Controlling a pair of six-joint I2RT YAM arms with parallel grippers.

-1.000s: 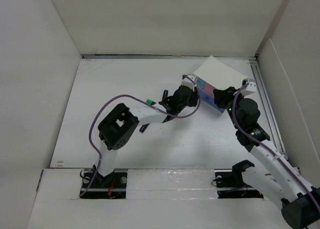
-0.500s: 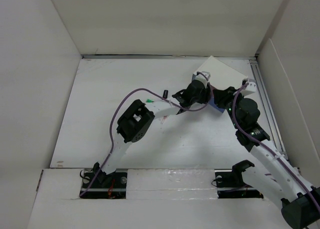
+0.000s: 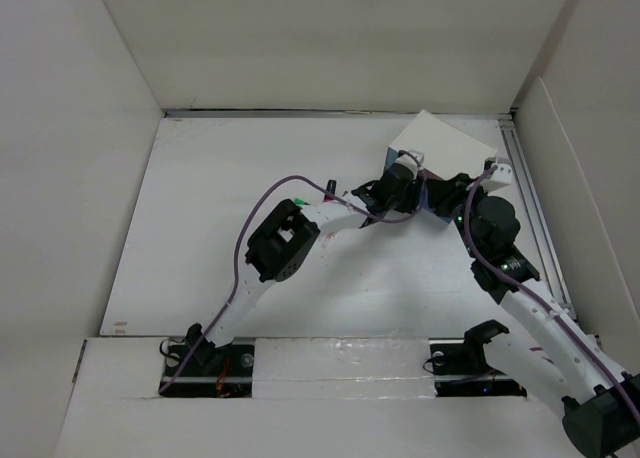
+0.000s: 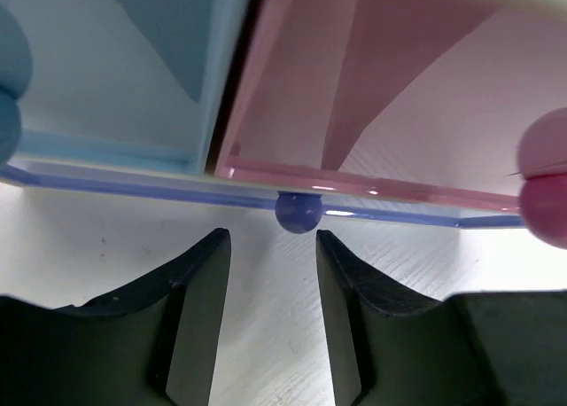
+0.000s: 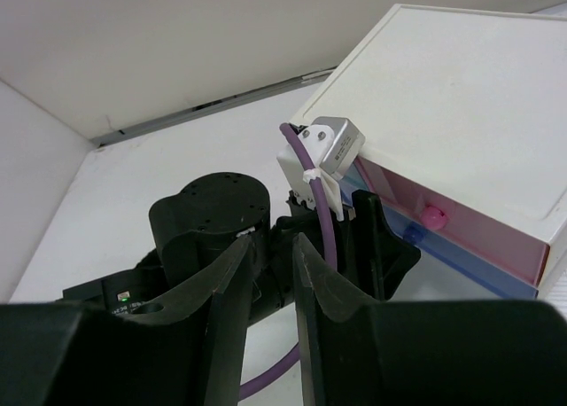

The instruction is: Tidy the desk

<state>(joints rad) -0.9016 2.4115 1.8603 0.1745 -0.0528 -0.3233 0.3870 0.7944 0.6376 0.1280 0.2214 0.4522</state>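
Note:
The desk [image 3: 220,228] is the wide white tabletop. A small white drawer box [image 3: 445,143] stands at its back right. My left gripper [image 3: 405,170] is at the box's front. In the left wrist view my left gripper [image 4: 273,239] is open, its fingertips [image 4: 213,246] just short of the dark blue knob [image 4: 299,211] of the bottom drawer, under the blue drawer [image 4: 115,78] and pink drawer [image 4: 390,96]. My right gripper [image 3: 447,193] hovers beside the box. In the right wrist view my right gripper [image 5: 272,246] shows a narrow gap and holds nothing, in front of the left wrist.
A small black item [image 3: 329,187] and a green item [image 3: 297,203] lie on the desk beside the left arm. White walls enclose the desk on the left, back and right. The box [image 5: 461,96] shows a pink knob [image 5: 432,216] and a blue knob [image 5: 409,235].
My left arm has stretched out to the right and back, bringing its gripper up to the front of the drawer box. The right arm has not moved.

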